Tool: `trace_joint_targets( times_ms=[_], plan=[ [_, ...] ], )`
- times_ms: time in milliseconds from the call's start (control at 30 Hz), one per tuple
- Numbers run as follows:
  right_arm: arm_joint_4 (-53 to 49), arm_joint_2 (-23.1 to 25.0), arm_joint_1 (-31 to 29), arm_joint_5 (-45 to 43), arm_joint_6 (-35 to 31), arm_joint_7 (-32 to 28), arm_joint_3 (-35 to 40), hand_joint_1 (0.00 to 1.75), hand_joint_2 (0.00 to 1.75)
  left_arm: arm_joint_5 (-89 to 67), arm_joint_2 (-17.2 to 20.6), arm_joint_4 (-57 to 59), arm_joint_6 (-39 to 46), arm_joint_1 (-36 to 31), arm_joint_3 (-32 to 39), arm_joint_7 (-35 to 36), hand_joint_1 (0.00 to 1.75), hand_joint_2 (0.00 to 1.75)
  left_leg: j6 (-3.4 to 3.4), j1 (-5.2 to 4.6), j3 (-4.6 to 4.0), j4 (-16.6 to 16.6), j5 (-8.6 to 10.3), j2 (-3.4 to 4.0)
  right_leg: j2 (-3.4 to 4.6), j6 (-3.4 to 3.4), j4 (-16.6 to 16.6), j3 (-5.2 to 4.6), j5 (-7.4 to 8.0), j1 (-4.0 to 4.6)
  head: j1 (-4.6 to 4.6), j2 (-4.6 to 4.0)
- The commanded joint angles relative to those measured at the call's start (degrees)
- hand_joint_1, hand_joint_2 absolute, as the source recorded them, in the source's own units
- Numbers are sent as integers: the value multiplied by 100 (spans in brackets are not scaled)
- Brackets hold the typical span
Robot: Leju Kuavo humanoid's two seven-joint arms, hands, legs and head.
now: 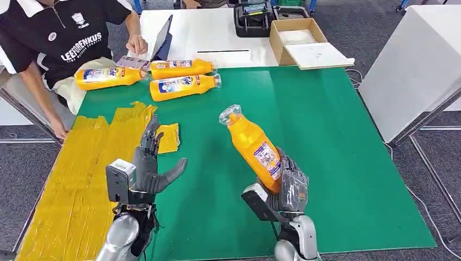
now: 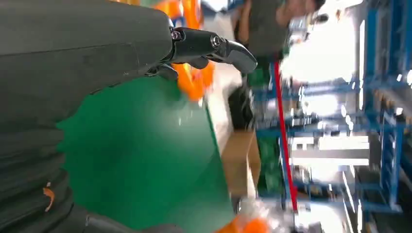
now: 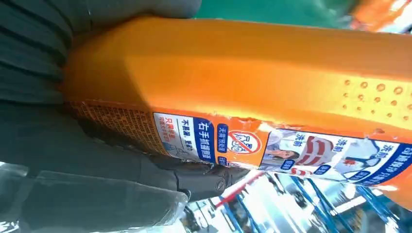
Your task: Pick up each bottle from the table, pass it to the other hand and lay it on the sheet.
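A robot test room or lab is suggested: grey carpet tiles point(image 1: 380, 22) are laid underfoot, and a green mat point(image 1: 326, 136) is spread over the table, with white tables point(image 1: 217, 32) butted against its far edge. An open cardboard box point(image 1: 296, 38) and a black equipment case point(image 1: 253, 19) are set there. Blue metal racking point(image 2: 384, 121) is seen beyond.

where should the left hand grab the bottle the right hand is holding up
Around the upper body, just under the neck. The right hand grips the base of the held bottle, which tilts its cap toward the open left hand. Come in from the robot's left; that stretch is bare.
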Motion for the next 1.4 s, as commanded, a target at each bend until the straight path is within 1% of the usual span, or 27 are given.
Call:
trace_joint_targets(
  times_ms=[33,67,100,133,167,233,367,400,433,500,533,567,667,733,767,833,867,933,967,1067,1100,1133,1167,1200,1267,1333,1400],
  plan=[
    [-457,622,109,502,-249,-568,-796,175,175,1568,117,534,-1361,-179,-226,580,0,175,-16,-5,26,1,-9,-7,-21,-2,7,25,-15,-4,-2,0],
    [-502,707,92,494,-249,-680,-818,175,175,1681,123,571,-1437,-201,-235,589,0,175,-14,-5,22,-3,-6,-1,-14,-1,2,20,-10,-4,0,0],
    [-714,864,157,871,-249,-793,-1037,175,175,1753,117,575,-1466,-207,-233,596,0,175,-8,-2,8,-3,-1,0,-7,-1,0,7,-3,-2,0,0],
    [-918,1078,240,1235,-249,-988,-1301,175,175,1832,112,570,-1497,-210,-239,618,0,175,-13,-4,15,-1,-6,3,-8,-1,4,13,-8,-3,0,0],
    [-923,1140,231,1254,-249,-1083,-1315,175,175,1859,111,559,-1506,-219,-246,627,0,175,-10,-5,6,-1,-2,1,-7,-1,7,2,-6,-5,0,0],
    [-1135,1349,228,1652,-249,-1236,-1478,175,175,1897,103,550,-1499,-292,-298,663,0,175,-15,-3,12,2,-5,-4,-15,-3,9,9,-11,-2,2,0],
    [-1068,1371,157,1734,-249,-1171,-1442,175,175,1902,83,541,-1507,-353,-340,698,0,175,-13,-1,14,0,-2,-8,-18,-2,4,13,-10,-1,0,0],
    [-1068,1371,157,1734,-249,-1171,-1442,175,175,1902,83,541,-1507,-353,-340,698,0,175,-16,-1,27,1,-8,-8,-22,-1,5,26,-16,-1,0,0],
    [-1121,1358,123,1831,-249,-1174,-1480,175,175,1910,85,552,-1503,-396,-387,728,0,175,-13,-1,19,-2,-3,-4,-15,0,2,18,-10,-1,0,0],
    [-1211,1413,126,2094,-249,-1148,-1583,175,175,1921,113,625,-1500,-507,-493,753,0,175,-17,-4,33,5,-12,-8,-25,2,8,34,-19,-3,0,0],
    [-1235,1419,119,2199,-249,-1136,-1598,175,175,1935,124,683,-1484,-567,-546,773,0,175,-14,-3,21,2,-5,-8,-20,1,5,21,-13,-2,0,0],
    [-1203,1410,102,2226,-249,-1130,-1573,175,175,1946,146,772,-1476,-645,-607,779,0,175,-12,-2,10,0,0,-9,-18,0,4,10,-8,-2,2,0],
    [-1153,1400,62,2289,-249,-1094,-1528,175,175,1970,138,921,-1469,-765,-663,773,0,175,-18,-5,28,1,-6,-12,-29,-1,7,29,-16,-4,2,0],
    [-976,1359,5,2360,-249,-951,-1385,175,175,2019,96,1136,-1438,-956,-704,759,0,175,-20,-6,32,2,-8,-10,-28,-1,8,33,-18,-4,2,0],
    [-845,1319,-20,2388,-249,-847,-1289,175,175,2064,124,1210,-1398,-1037,-761,686,0,175,-13,-3,15,-2,1,-8,-18,-1,2,16,-7,-2,0,0],
    [-660,1250,-88,2391,-249,-674,-1129,175,175,2093,141,1238,-1361,-1100,-762,667,0,175,-18,-4,27,-1,-4,-9,-24,-2,4,29,-12,-2,0,0],
    [-595,1231,-129,2367,-249,-608,-1072,175,175,2100,146,1258,-1349,-1125,-765,659,0,175,-13,0,15,-4,2,-5,-15,-2,-2,17,-4,0,2,0],
    [-244,1178,-252,2147,-249,-552,-889,175,175,2122,163,1269,-1321,-1137,-771,616,0,175,-16,-2,33,-4,-4,2,-12,-3,-1,33,-9,0,2,0],
    [-171,1154,-297,2082,-249,-520,-817,175,175,2126,165,1268,-1314,-1134,-768,616,0,175,-12,0,23,-6,0,11,2,-2,-4,22,-1,0,0,0],
    [-171,1154,-297,2082,-249,-520,-817,175,175,2126,165,1268,-1314,-1134,-768,616,0,175,-13,1,26,-5,-2,9,-4,-3,-3,25,-5,1,0,0],
    [210,1090,-431,1755,-121,-457,-539,175,175,2147,170,1269,-1270,-1109,-757,585,0,175,-10,1,17,-6,2,3,-7,-3,-3,18,-3,1,0,0],
    [444,985,-619,1464,-78,-315,-229,175,175,2173,189,1270,-1259,-1106,-759,587,0,175,-14,-1,29,-5,-3,4,-10,-2,-2,29,-8,-1,0,0],
    [576,922,-733,1291,68,-209,17,175,175,2188,181,1292,-1255,-1110,-730,587,0,175,-18,-2,44,-7,-8,17,1,-2,-4,39,-8,-1,0,0],
    [655,897,-810,1157,119,-141,159,175,175,2199,173,1311,-1255,-1119,-710,587,0,175,-12,2,27,-7,-2,25,15,-2,-8,24,2,2,2,0],
    [783,882,-887,1090,195,-115,292,175,175,2233,152,1349,-1292,-1156,-704,598,0,175,-15,1,37,-5,-8,35,19,-1,-5,33,-2,1,0,0],
    [1004,879,-973,980,221,-86,425,175,175,2241,101,1459,-1301,-1235,-703,605,0,175,-10,3,12,-5,3,12,3,-2,-3,13,2,2,0,0],
    [1012,883,-967,973,218,-88,434,175,175,2241,96,1461,-1300,-1237,-705,605,0,175,-10,3,15,-7,4,6,-4,-2,-5,16,0,2,0,0]
  ],
)
